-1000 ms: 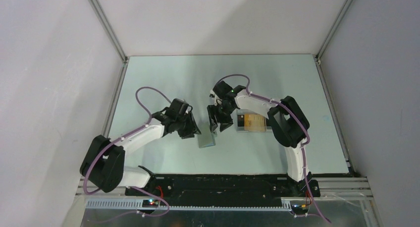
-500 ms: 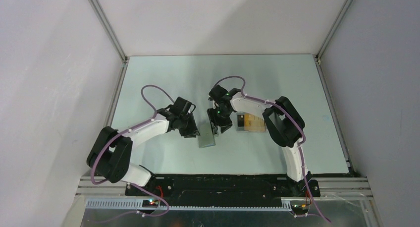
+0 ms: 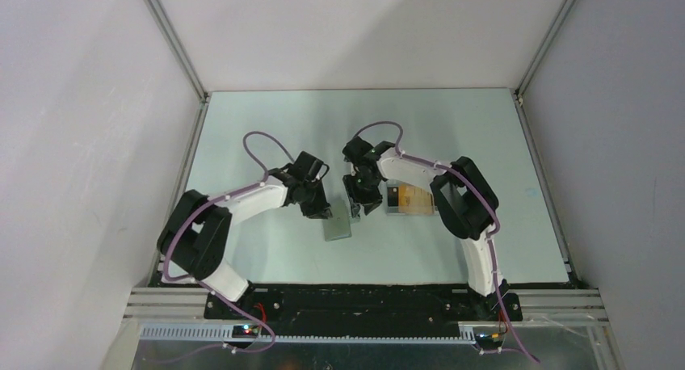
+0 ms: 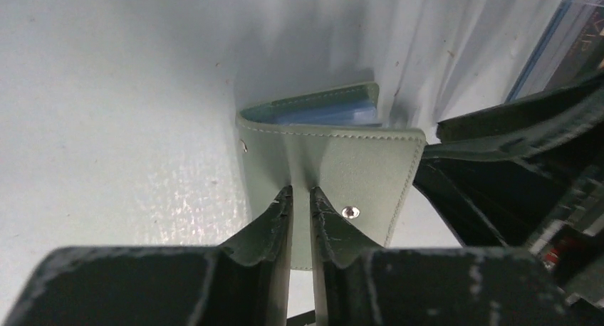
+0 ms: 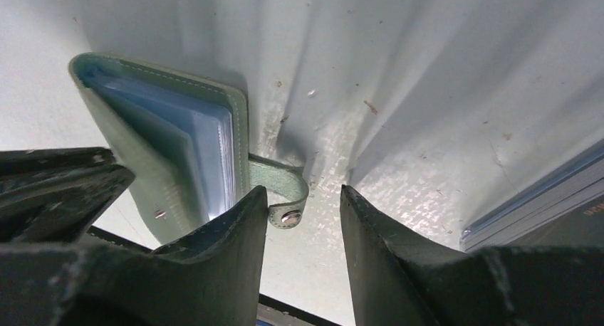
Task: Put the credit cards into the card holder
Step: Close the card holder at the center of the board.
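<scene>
Card holder (image 4: 335,169) at left gripper (image 4: 300,198), tab (image 5: 281,187) inside right gripper (image 5: 303,192)

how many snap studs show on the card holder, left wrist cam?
2: one snap stud on the card holder's front cover, another at its left edge by the fold. More may be hidden.

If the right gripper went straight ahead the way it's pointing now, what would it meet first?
Probably the snap tab of the card holder, which lies between the right gripper's open fingers. Past it is only the table, though depth is hard to judge from here.
</scene>
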Robot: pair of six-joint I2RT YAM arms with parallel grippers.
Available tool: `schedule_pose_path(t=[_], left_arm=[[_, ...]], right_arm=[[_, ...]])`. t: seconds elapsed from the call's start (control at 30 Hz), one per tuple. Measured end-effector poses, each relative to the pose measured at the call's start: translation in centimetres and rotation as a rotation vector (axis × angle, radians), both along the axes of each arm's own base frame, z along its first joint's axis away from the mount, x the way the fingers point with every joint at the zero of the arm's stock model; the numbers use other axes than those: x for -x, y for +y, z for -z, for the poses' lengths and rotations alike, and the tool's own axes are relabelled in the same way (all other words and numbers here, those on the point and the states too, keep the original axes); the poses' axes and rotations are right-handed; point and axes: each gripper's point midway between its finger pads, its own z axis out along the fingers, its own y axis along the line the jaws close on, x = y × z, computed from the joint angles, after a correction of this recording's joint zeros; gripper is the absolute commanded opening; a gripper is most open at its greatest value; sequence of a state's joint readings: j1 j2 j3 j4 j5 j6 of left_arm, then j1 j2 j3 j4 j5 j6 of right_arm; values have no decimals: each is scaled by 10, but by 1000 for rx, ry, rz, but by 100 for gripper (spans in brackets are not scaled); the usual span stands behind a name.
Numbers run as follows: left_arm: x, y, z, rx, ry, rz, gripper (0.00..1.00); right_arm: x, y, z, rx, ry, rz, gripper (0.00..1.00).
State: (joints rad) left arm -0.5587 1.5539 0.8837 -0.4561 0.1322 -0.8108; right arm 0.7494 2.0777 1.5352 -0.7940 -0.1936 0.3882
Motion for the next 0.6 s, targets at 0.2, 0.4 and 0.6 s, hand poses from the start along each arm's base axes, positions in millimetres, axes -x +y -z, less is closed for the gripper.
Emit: schedule_pose_path(t=[0.2, 0.4, 0.6], left_arm=[[1, -3, 17, -27, 40, 13, 17], [0, -5, 18, -37, 59, 17, 17], [0, -5, 18, -38, 63, 16, 16]], right_arm=[[-8, -4, -13, -85, 24, 38, 46], [-10, -7, -15, -138, 54, 68, 46], [1, 2, -14, -230, 123, 69, 46]])
